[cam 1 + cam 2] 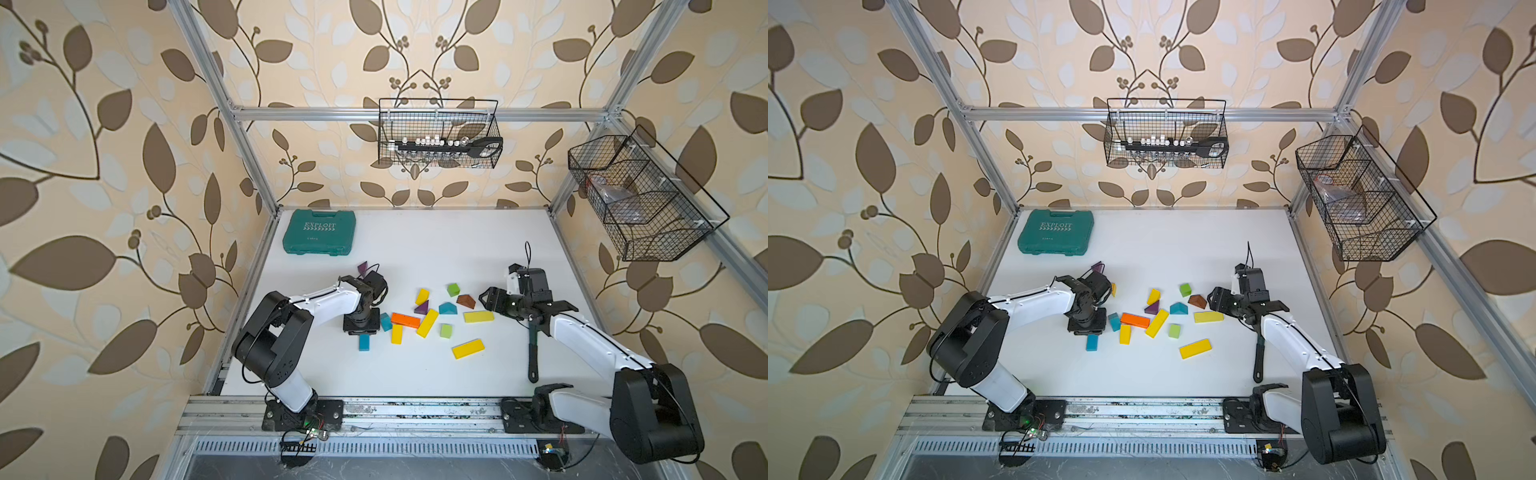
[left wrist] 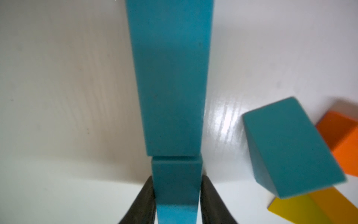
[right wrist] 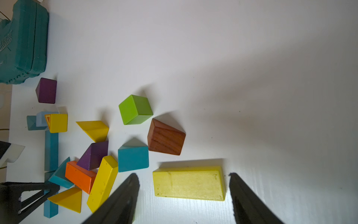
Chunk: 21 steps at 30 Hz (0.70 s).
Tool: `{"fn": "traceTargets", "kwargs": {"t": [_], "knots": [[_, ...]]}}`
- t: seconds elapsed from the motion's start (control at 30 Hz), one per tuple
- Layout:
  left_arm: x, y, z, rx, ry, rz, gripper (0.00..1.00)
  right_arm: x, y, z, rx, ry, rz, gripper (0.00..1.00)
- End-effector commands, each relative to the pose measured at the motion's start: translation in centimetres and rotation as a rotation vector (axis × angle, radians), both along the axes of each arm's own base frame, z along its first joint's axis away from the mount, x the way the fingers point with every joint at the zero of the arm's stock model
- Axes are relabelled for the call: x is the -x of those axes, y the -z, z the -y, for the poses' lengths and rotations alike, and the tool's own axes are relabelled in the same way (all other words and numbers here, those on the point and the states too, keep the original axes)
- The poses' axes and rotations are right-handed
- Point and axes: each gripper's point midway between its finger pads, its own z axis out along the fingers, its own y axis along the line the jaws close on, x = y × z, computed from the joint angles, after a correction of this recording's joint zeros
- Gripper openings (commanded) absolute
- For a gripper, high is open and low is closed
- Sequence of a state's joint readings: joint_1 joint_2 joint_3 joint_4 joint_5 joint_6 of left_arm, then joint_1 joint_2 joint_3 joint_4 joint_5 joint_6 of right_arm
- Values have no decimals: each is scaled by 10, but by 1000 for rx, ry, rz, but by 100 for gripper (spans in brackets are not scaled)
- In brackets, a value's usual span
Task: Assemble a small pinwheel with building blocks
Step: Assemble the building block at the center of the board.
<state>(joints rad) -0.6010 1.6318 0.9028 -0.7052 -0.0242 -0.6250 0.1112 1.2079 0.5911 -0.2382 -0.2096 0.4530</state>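
Building blocks lie scattered mid-table: an orange bar, a yellow bar, green cubes, a brown wedge and a purple wedge. My left gripper points straight down, shut on a teal bar whose front end pokes out below it. A second teal bar lies end to end with it, hidden under the arm in both top views. A teal wedge sits beside them. My right gripper hangs open over a flat yellow block, with a gap at each end.
A teal tool case lies at the back left. A dark wrench rests under the right forearm. Wire baskets hang on the back rail and on the right frame. Another flat yellow block lies towards the front.
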Motion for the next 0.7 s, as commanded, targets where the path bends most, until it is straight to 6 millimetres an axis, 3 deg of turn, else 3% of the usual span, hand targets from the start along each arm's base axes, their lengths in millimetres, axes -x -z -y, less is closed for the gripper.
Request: {"fn": "traceTargets", "kwargs": {"t": [0.0,0.17,0.4,0.67], "knots": [[16,15,-17,-71,3,-80,40,-7,-5,-1,2,5,19,74],[16,13,-17,-73,1,-80,42,-7,-6,-1,2,4,19,74],[15,-2,-17,-55,-15,-54,54,-10,-15,-10,36,-33,39,75],[14,-57,-15,31,-63,56,76,-26,-21,-62,240,-249,32,75]]}}
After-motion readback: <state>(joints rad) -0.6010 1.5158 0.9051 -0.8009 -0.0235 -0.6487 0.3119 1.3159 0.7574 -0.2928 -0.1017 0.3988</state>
